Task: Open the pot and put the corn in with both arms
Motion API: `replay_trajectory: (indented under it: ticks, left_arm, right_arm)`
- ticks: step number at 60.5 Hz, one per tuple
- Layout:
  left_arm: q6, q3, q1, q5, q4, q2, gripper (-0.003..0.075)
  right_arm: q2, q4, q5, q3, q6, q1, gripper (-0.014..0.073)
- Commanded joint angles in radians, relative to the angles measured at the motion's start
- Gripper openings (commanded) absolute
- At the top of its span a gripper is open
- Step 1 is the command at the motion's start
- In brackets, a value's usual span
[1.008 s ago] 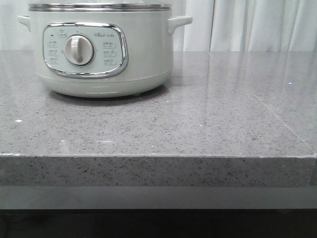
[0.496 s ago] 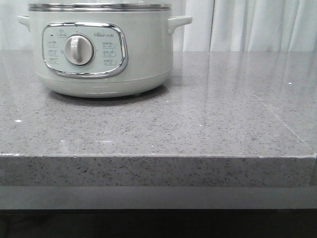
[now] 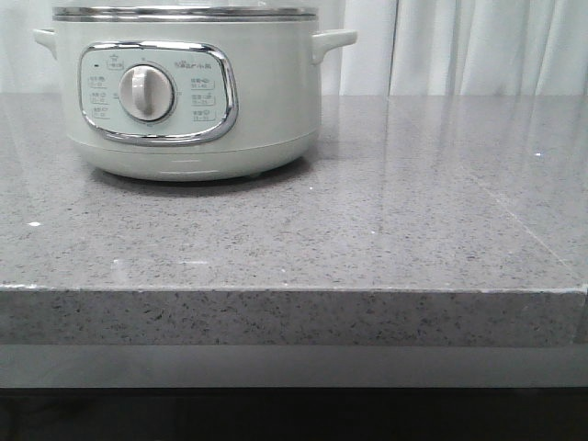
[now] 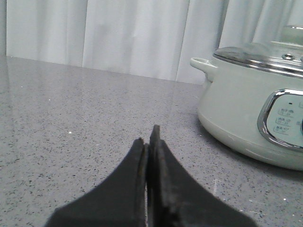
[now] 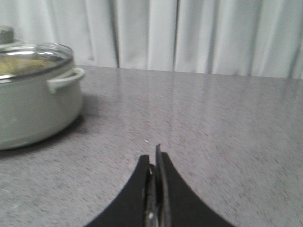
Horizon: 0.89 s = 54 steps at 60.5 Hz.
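Observation:
The pale-green pot (image 3: 188,92) stands at the back left of the grey counter, dial facing me, its glass lid on the steel rim. It also shows in the left wrist view (image 4: 255,109) and the right wrist view (image 5: 33,104). My left gripper (image 4: 149,137) is shut and empty, low over the counter beside the pot's handle side. My right gripper (image 5: 154,158) is shut and empty, low over the counter on the pot's other side. Neither gripper shows in the front view. The corn is out of view.
The grey speckled counter (image 3: 367,230) ends in a front edge (image 3: 294,289) close to the camera. White curtains (image 3: 478,46) hang behind the counter.

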Motion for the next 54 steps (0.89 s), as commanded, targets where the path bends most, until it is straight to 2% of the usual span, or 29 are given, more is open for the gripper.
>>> replay_trajectory:
  ticks: [1, 19, 32, 54]
  left_arm:
    - [-0.008, 0.006, 0.003, -0.089, 0.001, -0.019, -0.0020]
    - [-0.008, 0.006, 0.003, -0.089, 0.001, -0.019, -0.0020]
    - [-0.008, 0.006, 0.003, -0.089, 0.001, -0.019, -0.0020]
    - [-0.008, 0.006, 0.003, -0.089, 0.001, -0.019, -0.0020]
  right_arm:
    - [-0.053, 0.004, -0.127, 0.064, -0.004, -0.034, -0.0067]
    - [-0.219, 0.004, -0.143, 0.265, -0.004, -0.021, -0.0067]
    - [-0.217, 0.004, -0.271, 0.361, -0.004, 0.024, -0.0067]
    - [-0.217, 0.004, -0.267, 0.360, -0.004, 0.018, -0.0067]
